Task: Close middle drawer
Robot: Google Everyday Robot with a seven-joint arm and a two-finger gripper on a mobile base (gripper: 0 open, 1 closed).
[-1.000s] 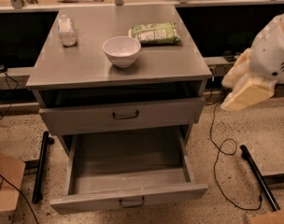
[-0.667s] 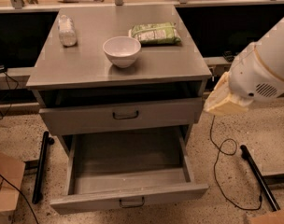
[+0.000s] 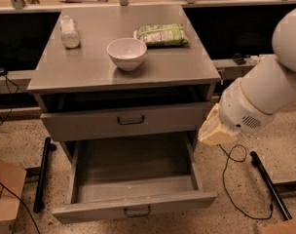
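Currently your gripper (image 3: 215, 129) hangs at the right side of the cabinet (image 3: 89, 74), just beside the right end of the upper drawer (image 3: 89, 125). You cannot tell whether it is released or clenched; its cream-coloured end points down and in toward the cabinet. The middle drawer (image 3: 133, 179) lies below and to the left of it, pulled far out toward the camera. You see its deep grey tray from above, and its low flat front carries a small dark handle (image 3: 137, 211) nearest the lens. The gripper sits above the rear part of that drawer's right wall, apart from it and well back from the front panel. Your arm (image 3: 267, 91) comes in from the upper right, its thick white forearm sloping down and leftward to the wrist. The upper drawer stands slightly open under the cabinet top. On that top you have a white bowl (image 3: 126, 52), a green packet (image 3: 161, 34) just behind it and a small clear bottle (image 3: 69, 32) toward the left.
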